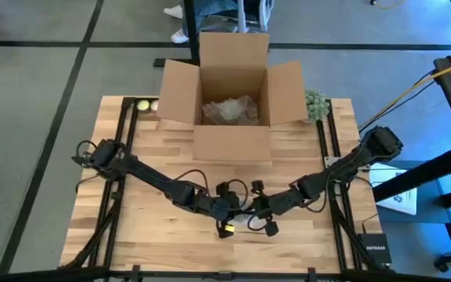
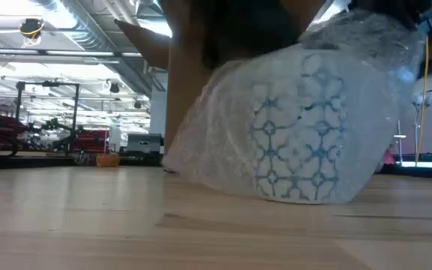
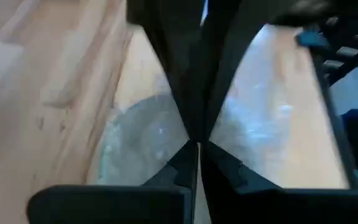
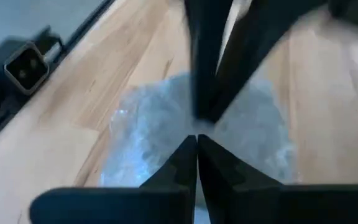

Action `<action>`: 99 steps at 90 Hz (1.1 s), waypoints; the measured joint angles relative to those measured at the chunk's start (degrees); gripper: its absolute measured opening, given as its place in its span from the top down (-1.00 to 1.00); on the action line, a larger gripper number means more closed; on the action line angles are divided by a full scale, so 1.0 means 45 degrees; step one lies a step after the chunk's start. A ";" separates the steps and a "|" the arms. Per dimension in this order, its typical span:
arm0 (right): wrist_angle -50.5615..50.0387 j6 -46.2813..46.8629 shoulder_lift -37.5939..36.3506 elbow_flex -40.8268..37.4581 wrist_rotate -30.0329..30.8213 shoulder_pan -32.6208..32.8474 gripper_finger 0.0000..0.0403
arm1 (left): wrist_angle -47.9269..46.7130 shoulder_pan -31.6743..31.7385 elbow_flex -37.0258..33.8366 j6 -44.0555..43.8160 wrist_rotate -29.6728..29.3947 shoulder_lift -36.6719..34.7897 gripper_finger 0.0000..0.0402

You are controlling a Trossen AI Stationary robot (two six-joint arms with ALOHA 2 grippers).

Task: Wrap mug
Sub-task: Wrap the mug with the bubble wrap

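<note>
A white mug with a blue pattern [image 2: 298,135] stands upright on the wooden table, near the middle of its front edge. Clear bubble wrap [image 2: 216,142] is bundled around it. Both grippers meet over this bundle. My left gripper [image 1: 237,210] comes in from the left and my right gripper [image 1: 254,210] from the right. In the wrist views the left gripper [image 3: 196,134] and the right gripper [image 4: 199,127] are both shut, with the wrap [image 3: 135,137] [image 4: 148,124] right below their tips. The arms hide the bundle in the high view. My left gripper is shut on the bubble wrap on the bundle's upper side [image 3: 166,127], slanting down from the table's left. Its own fingers hide the place of contact. The bundle rests on the table. My right gripper is shut on the bubble wrap at the top of the bundle [image 4: 173,118], slanting down from the table's right. Its fingers cover the place of contact. In the low view the wrap rises toward it [image 2: 366,30].
An open cardboard box [image 1: 233,102] with crumpled wrap inside stands at the table's far middle. A green tuft [image 1: 315,103] lies by its right flap and small balls [image 1: 142,104] sit at the far left corner. Bare wood lies on both sides of the bundle.
</note>
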 joint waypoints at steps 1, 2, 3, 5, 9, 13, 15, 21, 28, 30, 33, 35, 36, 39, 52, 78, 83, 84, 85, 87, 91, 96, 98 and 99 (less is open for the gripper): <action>-0.0012 0.0002 -0.0008 -0.0001 0.0002 0.0000 1.00 | -0.0005 -0.0002 0.0017 0.0000 -0.0019 -0.0098 1.00; -0.0039 0.0002 -0.0014 -0.0004 0.0002 0.0000 1.00 | 0.0005 -0.0005 0.0031 0.0003 -0.0049 -0.0187 1.00; -0.0055 0.0002 -0.0020 -0.0009 -0.0002 0.0002 1.00 | 0.0013 -0.0017 0.0044 0.0012 -0.0099 -0.0274 1.00; -0.0065 -0.0002 -0.0025 -0.0015 -0.0008 0.0005 1.00 | 0.0038 -0.0033 0.0056 0.0062 -0.0186 -0.0421 1.00; 0.0003 -0.0061 -0.0021 -0.0015 -0.0003 0.0004 1.00 | 0.0049 -0.0039 0.0060 0.0259 -0.0396 -0.0610 1.00; 0.0000 -0.0074 -0.0021 -0.0015 -0.0003 0.0000 1.00 | 0.0034 -0.0038 0.0039 0.0506 -0.0690 -0.0642 1.00; 0.0017 -0.0081 -0.0021 -0.0015 -0.0003 0.0000 1.00 | -0.0022 -0.0023 0.0012 0.0620 -0.0794 -0.0620 1.00; 0.0048 -0.0092 -0.0021 -0.0019 -0.0003 0.0000 1.00 | -0.0210 0.0063 -0.0016 0.0820 -0.0840 -0.0588 1.00; 0.0084 -0.0095 -0.0016 -0.0024 -0.0002 0.0000 1.00 | -0.0012 0.0282 0.0036 0.0705 -0.0269 -0.0357 1.00; 0.0098 -0.0098 -0.0016 -0.0024 0.0002 0.0000 1.00 | 0.0021 0.0328 0.0050 0.0673 -0.0095 -0.0216 1.00; 0.0098 -0.0100 -0.0016 -0.0027 -0.0003 0.0000 1.00 | 0.0020 0.0381 0.0045 0.0584 0.0126 0.0046 1.00; 0.0099 -0.0100 -0.0016 -0.0029 0.0001 0.0000 1.00 | 0.0009 0.0411 0.0028 0.0533 0.0223 0.0244 1.00; 0.0106 -0.0100 -0.0016 -0.0029 0.0000 0.0000 1.00 | -0.0015 0.0422 0.0019 0.0524 0.0265 0.0349 1.00; 0.0118 -0.0100 -0.0016 -0.0029 0.0002 0.0000 1.00 | -0.0133 0.0460 -0.0007 0.0443 0.0383 0.0665 1.00; 0.0093 -0.0105 -0.0016 0.0010 -0.0008 -0.0002 1.00 | 0.0103 0.0502 0.0041 -0.0102 0.1021 0.1474 1.00; -0.5480 -0.0149 -0.0073 0.2923 -0.0037 0.0007 1.00 | 0.0464 0.0466 0.0037 -0.0235 0.0896 0.1690 1.00; -0.6863 -0.0065 -0.0177 0.3731 -0.0067 0.0038 1.00 | 0.0599 0.0461 0.0028 -0.0174 0.0917 0.1690 1.00; -0.7117 -0.0031 -0.0213 0.3875 -0.0098 0.0077 1.00 | 0.0617 0.0461 0.0028 -0.0159 0.0923 0.1690 1.00; -0.7368 0.0024 -0.0245 0.4014 -0.0116 0.0117 1.00 | 0.0626 0.0461 0.0028 -0.0137 0.0925 0.1690 1.00; -0.7911 0.0173 -0.0306 0.4269 -0.0121 0.0196 1.00 | 0.0626 0.0461 0.0025 -0.0114 0.0925 0.1693 1.00; -0.8919 0.0403 -0.0438 0.4648 -0.0116 0.0358 1.00 | 0.0615 0.0461 0.0023 -0.0085 0.0936 0.1695 1.00; -0.9596 0.0794 -0.0620 0.4949 -0.0131 0.0647 1.00 | 0.0621 0.0461 0.0023 -0.0085 0.0945 0.1695 1.00; -0.9727 0.0996 -0.0705 0.4977 -0.0149 0.0786 1.00 | 0.0619 0.0461 0.0023 -0.0083 0.0942 0.1695 1.00; -0.9791 0.1106 -0.0742 0.4979 -0.0165 0.0856 1.00 | 0.0619 0.0463 0.0023 -0.0082 0.0941 0.1695 1.00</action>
